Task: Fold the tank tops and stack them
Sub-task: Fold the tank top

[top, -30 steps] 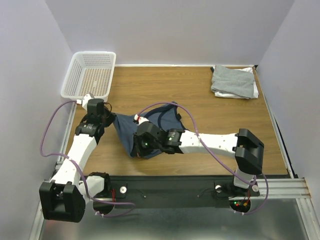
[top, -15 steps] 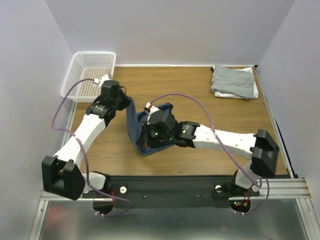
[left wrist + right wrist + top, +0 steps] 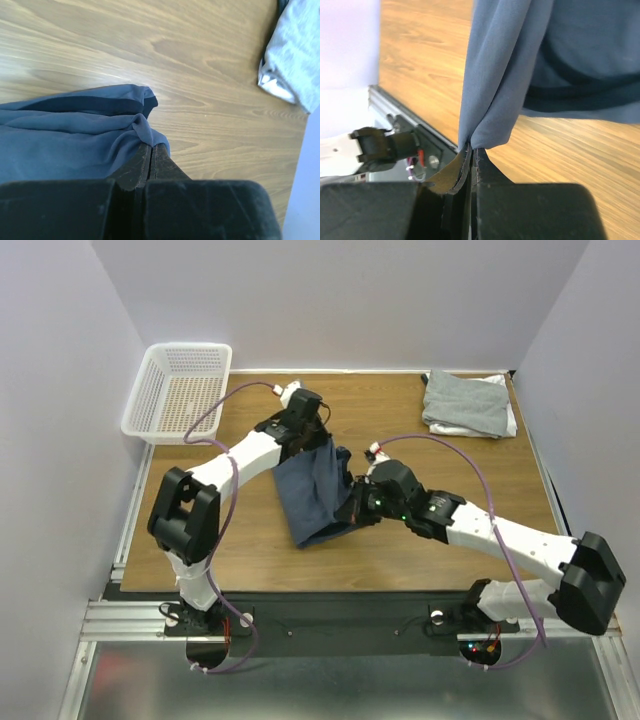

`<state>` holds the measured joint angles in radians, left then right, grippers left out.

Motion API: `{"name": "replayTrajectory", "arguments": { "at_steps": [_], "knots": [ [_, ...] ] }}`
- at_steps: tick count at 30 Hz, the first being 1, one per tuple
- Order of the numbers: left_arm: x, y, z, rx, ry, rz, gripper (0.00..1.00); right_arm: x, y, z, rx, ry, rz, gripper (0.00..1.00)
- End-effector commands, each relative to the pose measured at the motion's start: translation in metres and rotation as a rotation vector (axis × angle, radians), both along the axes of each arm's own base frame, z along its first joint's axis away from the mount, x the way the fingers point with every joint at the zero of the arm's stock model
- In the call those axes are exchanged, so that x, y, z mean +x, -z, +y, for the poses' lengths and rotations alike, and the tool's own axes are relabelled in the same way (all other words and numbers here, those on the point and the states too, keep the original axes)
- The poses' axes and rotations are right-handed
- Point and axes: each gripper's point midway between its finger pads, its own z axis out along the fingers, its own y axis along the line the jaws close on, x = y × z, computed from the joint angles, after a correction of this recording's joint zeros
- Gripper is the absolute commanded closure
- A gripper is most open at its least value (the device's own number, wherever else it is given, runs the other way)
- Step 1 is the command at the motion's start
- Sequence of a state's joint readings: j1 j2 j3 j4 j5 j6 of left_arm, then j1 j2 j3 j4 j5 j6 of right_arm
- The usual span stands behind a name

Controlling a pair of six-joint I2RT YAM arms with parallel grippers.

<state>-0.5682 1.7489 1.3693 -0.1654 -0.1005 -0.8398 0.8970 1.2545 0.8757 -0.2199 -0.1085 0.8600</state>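
Over mid-table (image 3: 450, 480), the navy tank top (image 3: 312, 490) hung between the left gripper (image 3: 316, 443) at its 12 o'clock and the right gripper (image 3: 357, 502) at 3 o'clock, while the folded grey tank top (image 3: 465, 400) lay at 1 o'clock. The left wrist view showed jaws clamped on a thin fold, and the right wrist view showed the same. Bites that slight might slip if the arms pulled apart, dropping the cloth crumpled.

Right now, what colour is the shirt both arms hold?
The shirt is navy blue with darker trim; shows best in left wrist view.
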Motion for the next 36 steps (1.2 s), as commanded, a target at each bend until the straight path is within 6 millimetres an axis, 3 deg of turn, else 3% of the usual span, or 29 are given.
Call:
{"name": "replayTrajectory", "arguments": {
  "at_steps": [1,7,11,12,15,17,19,20,21,22,23,25,27,28,29,30,32,34,36],
  "knots": [
    [0.031,-0.032,-0.026,-0.064,-0.022,-0.126,1.00,-0.019,0.017,-0.019,0.010,-0.017,0.059,0.99],
    [0.036,-0.014,-0.059,-0.073,0.075,-0.141,1.00,-0.016,0.046,-0.048,-0.034,0.079,0.088,0.91],
    [0.031,-0.019,-0.078,-0.089,0.163,-0.182,0.76,-0.017,0.052,-0.066,-0.036,0.154,0.090,0.59],
    [0.030,-0.022,-0.080,-0.097,0.176,-0.196,0.66,-0.018,0.049,-0.072,-0.033,0.172,0.091,0.46],
    [0.028,-0.037,-0.077,-0.106,0.190,-0.243,0.54,-0.016,0.045,-0.086,-0.065,0.232,0.070,0.33],
    [0.025,-0.055,-0.071,-0.109,0.180,-0.277,0.50,-0.012,0.036,-0.093,-0.084,0.261,0.050,0.32],
    [0.023,-0.054,-0.056,-0.090,0.148,-0.262,0.50,-0.004,0.029,-0.098,-0.113,0.283,0.010,0.33],
    [0.019,-0.066,-0.047,-0.096,0.125,-0.271,0.50,0.003,0.016,-0.094,-0.110,0.285,-0.019,0.34],
    [0.017,-0.055,-0.033,-0.082,0.067,-0.238,0.50,0.009,0.011,-0.095,-0.134,0.285,-0.050,0.35],
    [0.014,-0.048,-0.018,-0.058,0.035,-0.205,0.51,0.015,0.020,-0.091,-0.182,0.277,-0.041,0.35],
    [0.009,-0.056,-0.006,-0.061,0.005,-0.213,0.52,0.024,0.005,-0.083,-0.169,0.275,-0.065,0.36],
    [-0.005,-0.047,0.015,-0.050,-0.039,-0.189,0.58,0.038,0.021,-0.074,-0.246,0.258,-0.059,0.38],
    [-0.018,-0.035,0.025,-0.034,-0.035,-0.150,0.62,0.054,0.017,-0.064,-0.276,0.248,-0.091,0.41],
    [-0.029,-0.016,0.032,-0.012,-0.033,-0.108,0.64,0.061,0.017,-0.062,-0.294,0.257,-0.105,0.42],
    [-0.037,-0.018,0.033,-0.029,-0.014,-0.105,0.67,0.070,0.019,-0.060,-0.309,0.263,-0.113,0.42],
    [-0.047,-0.001,0.038,-0.017,-0.007,-0.072,0.72,0.083,0.019,-0.054,-0.322,0.264,-0.128,0.42],
    [-0.062,0.005,0.038,-0.043,0.017,-0.050,0.78,0.106,0.023,-0.057,-0.340,0.289,-0.126,0.44],
    [-0.078,0.026,0.043,-0.038,0.032,-0.007,0.85,0.129,0.027,-0.050,-0.343,0.272,-0.129,0.48],
    [-0.087,0.026,0.039,-0.078,0.065,-0.019,0.89,0.153,0.029,-0.056,-0.355,0.286,-0.143,0.50]
  ]
}}
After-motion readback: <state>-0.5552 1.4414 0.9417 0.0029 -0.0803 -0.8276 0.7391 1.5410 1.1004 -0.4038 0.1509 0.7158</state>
